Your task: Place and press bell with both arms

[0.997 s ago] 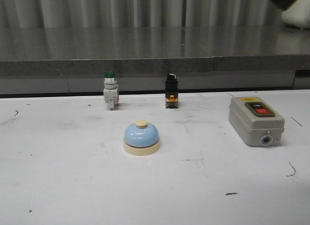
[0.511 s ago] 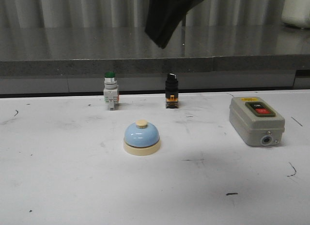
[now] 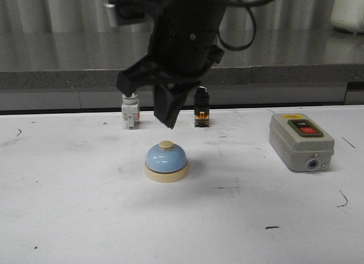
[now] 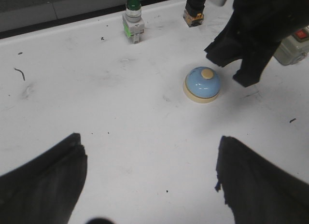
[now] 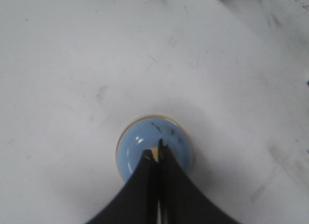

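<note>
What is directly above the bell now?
The right hand hangs just above the bell, fingers closed together and pointing at the cream knob. In the right wrist view the fingertips cover most of the knob, so contact cannot be judged.

Looks like a robotics test lab: scuffed white tabletop (image 3: 68,218), industrial push button (image 3: 129,107), selector switch (image 3: 201,107), grey on/off switch box (image 3: 300,141), corrugated metal wall (image 3: 74,11).
</note>
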Available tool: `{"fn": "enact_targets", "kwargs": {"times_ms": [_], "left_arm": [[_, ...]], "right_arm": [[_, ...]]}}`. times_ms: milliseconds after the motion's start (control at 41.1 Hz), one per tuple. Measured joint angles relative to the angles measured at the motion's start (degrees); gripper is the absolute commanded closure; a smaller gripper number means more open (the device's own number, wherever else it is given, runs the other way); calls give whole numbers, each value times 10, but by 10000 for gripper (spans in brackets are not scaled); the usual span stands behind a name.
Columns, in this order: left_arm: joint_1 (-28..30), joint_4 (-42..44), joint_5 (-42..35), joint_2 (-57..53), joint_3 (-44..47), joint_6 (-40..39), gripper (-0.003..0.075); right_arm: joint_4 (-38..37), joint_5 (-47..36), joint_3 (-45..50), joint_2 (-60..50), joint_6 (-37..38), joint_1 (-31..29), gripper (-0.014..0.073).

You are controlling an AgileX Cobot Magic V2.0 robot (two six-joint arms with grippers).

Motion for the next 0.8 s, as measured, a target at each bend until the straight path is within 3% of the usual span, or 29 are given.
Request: {"fn": "enact_targets", "kwargs": {"times_ms": [170, 340, 559, 802], "left_arm": [[0, 0, 0, 0, 0, 0, 185], [0, 0, 0, 0, 0, 0, 185], [0, 0, 0, 0, 0, 0, 185], [0, 0, 0, 0, 0, 0, 185]], "right_arm": [[-5, -27, -10, 39, -1, 0, 661], [-7, 19, -20, 23, -2, 0, 661], [-7, 43, -10, -110, -2, 0, 661], [-7, 51, 85, -266, 1, -33, 661]]}}
